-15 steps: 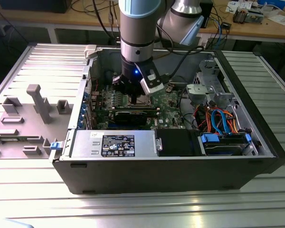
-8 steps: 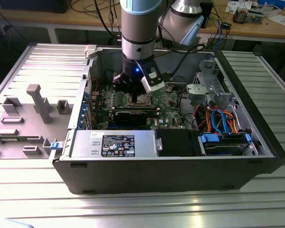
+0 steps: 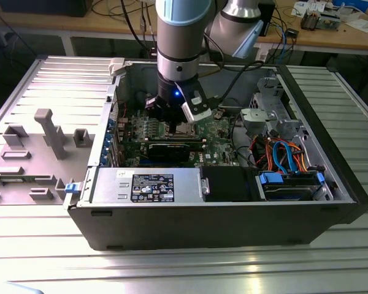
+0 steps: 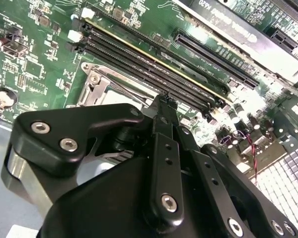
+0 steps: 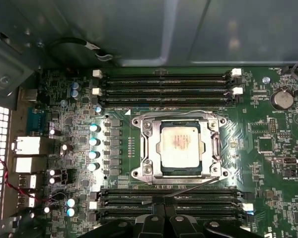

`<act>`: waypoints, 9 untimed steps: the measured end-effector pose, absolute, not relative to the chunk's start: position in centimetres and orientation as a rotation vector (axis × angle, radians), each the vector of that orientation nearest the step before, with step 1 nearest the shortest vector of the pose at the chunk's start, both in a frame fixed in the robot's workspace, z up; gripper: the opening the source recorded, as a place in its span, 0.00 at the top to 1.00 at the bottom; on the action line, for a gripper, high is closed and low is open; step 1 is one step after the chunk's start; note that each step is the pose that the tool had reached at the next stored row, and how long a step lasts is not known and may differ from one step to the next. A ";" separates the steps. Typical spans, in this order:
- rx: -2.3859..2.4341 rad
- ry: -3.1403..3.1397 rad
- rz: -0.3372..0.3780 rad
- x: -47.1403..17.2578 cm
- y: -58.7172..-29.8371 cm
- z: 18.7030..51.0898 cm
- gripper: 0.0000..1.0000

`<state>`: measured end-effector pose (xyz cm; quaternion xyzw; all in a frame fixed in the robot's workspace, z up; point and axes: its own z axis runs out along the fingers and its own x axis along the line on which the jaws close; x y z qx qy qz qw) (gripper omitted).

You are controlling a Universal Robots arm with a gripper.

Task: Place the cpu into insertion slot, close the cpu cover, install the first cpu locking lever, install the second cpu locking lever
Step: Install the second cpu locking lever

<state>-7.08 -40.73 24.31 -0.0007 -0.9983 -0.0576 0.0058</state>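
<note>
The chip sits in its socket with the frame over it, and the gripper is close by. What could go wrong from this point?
1. In the first wrist view, a thin locking lever lies slanted over the memory slots beside the cpu cover, seemingly unlatched. It might slip away from the gripper and leave the cover unclamped over the cpu.
2. The gripper hangs very near those slots and could scrape them.

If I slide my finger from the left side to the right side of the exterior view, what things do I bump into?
Grey plastic tray → power supply box with the label → robot gripper over the green motherboard → orange and blue cables → case's right wall.
</note>
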 end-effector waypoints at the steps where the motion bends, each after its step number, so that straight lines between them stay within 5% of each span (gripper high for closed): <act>1: -0.002 -3.124 -0.182 -7.1 -40.7 24.1 0.89; 9: -0.002 -3.124 -0.185 -7.1 -40.7 23.9 0.89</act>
